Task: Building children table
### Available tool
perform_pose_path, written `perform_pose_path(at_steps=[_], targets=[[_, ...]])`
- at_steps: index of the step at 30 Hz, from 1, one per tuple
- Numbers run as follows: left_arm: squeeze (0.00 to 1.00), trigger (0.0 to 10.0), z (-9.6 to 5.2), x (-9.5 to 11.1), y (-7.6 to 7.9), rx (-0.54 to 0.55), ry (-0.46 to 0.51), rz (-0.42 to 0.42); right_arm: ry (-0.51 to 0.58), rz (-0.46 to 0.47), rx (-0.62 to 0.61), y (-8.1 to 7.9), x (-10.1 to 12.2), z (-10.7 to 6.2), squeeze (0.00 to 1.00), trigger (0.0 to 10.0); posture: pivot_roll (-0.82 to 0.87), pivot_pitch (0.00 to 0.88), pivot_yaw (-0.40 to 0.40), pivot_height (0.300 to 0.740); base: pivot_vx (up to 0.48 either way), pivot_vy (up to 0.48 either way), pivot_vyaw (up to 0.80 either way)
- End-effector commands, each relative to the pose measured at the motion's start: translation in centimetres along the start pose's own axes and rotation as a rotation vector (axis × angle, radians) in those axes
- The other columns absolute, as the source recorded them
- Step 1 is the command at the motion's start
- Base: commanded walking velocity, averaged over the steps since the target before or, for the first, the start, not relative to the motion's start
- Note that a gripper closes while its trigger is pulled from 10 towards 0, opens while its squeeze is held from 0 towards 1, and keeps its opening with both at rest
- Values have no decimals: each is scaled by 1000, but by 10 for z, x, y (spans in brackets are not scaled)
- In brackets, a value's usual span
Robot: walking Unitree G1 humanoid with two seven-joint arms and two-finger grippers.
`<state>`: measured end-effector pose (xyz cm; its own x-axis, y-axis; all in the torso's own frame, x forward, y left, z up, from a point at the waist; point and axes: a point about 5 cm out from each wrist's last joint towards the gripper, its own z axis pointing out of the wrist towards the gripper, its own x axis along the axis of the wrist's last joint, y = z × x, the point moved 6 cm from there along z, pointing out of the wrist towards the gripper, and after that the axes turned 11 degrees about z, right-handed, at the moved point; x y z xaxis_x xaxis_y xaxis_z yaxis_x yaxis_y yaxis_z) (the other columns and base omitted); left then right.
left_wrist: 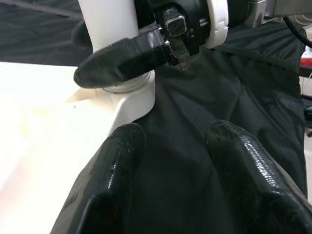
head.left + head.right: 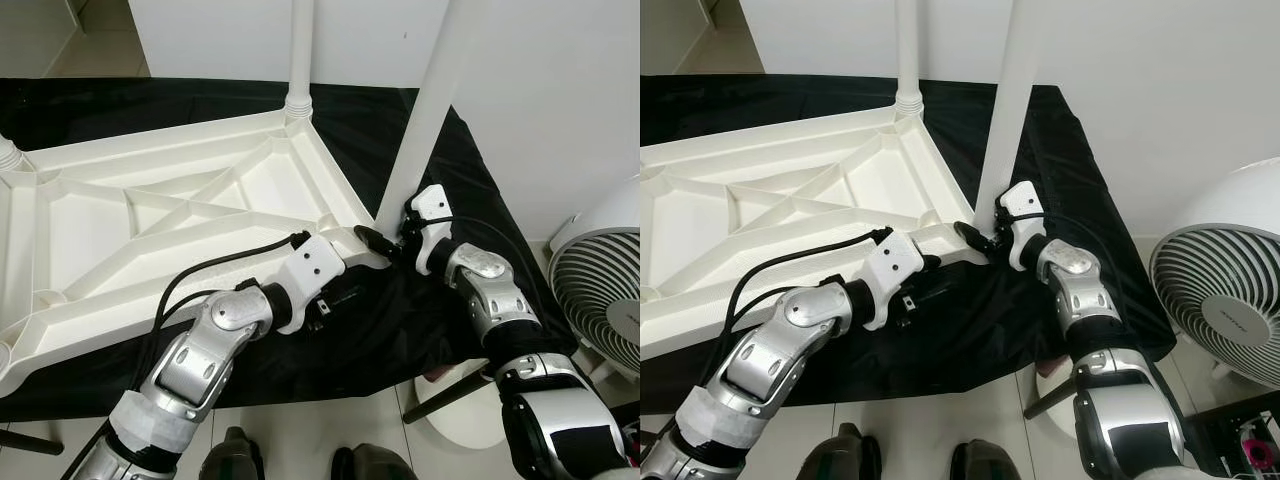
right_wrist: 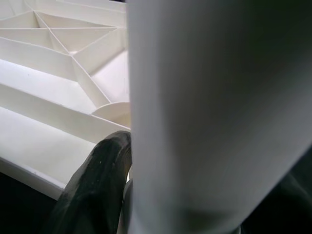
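The white plastic table top (image 2: 150, 215) lies upside down on a black cloth (image 2: 400, 330). One white leg (image 2: 300, 50) stands in its far corner socket. A second leg (image 2: 425, 110) stands upright at the near right corner, and my right gripper (image 2: 385, 240) is shut on its base; one black finger (image 1: 122, 56) presses against the leg just above the socket. My left gripper (image 1: 175, 161) rests low over the cloth beside that same corner, open, with only cloth between its fingers (image 1: 112, 180). The leg (image 3: 209, 112) is seen close up in the right wrist view.
A white fan (image 2: 600, 290) stands on the floor to the right. A white wall (image 2: 560, 100) rises close behind the table. Another leg stub (image 2: 8, 155) is at the far left corner. A round white base (image 2: 455, 405) and my feet (image 2: 235, 460) show below the cloth's edge.
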<state>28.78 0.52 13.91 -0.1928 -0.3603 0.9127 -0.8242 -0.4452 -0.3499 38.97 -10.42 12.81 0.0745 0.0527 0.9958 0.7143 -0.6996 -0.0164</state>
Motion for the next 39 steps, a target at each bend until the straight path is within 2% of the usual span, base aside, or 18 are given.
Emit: perform_pose_path(at_steps=[1,5,8,9,15,17,19,23,26,28,30,35,39], targets=[[0,10000,1,-8,-3,8,-29,-64,-36,82,11,-7,-20,1,0,0,19,52,-32,740,0,0,0],[0,10000,2,-6,-12,48,-24,-103,0,117,-53,-1,-20,-1,0,0,12,52,-26,740,0,0,0],[0,10000,2,-6,-14,57,-25,-98,10,122,-82,1,-19,-1,0,0,12,51,-24,740,0,0,0],[0,10000,2,-4,-21,92,-17,-91,33,123,-150,7,-17,-2,0,0,8,40,-22,740,0,0,0],[0,10000,1,1,-30,139,3,-83,51,126,-246,13,-18,-4,0,0,9,35,-23,740,0,0,0],[0,10000,0,2,-31,150,4,-75,72,139,-286,11,-17,-5,0,0,9,31,-26,740,0,0,0],[0,10000,0,0,-31,170,-9,-71,115,174,-365,3,-17,-6,0,0,10,26,-29,740,0,0,0],[0,10000,0,-2,-32,188,-23,-76,134,196,-428,-2,-18,-7,0,0,8,22,-26,740,0,0,0],[0,10000,1,0,-33,200,-13,-73,149,225,-538,-8,-21,-6,0,0,2,15,-23,740,0,0,0],[0,10000,1,0,-33,200,-13,-73,149,225,-538,-8,-21,-6,0,0,2,15,-23,740,0,0,0],[0,10000,2,0,-34,214,-16,-45,159,265,-596,-13,-22,-3,0,0,4,10,-20,740,0,0,0],[0,10000,3,-1,-39,252,-23,-10,176,287,-587,-24,-17,5,0,0,3,7,-18,740,0,0,0],[0,10000,2,2,-38,261,-6,-5,153,287,-580,-32,-21,-1,0,0,3,4,-21,740,0,0,0]])
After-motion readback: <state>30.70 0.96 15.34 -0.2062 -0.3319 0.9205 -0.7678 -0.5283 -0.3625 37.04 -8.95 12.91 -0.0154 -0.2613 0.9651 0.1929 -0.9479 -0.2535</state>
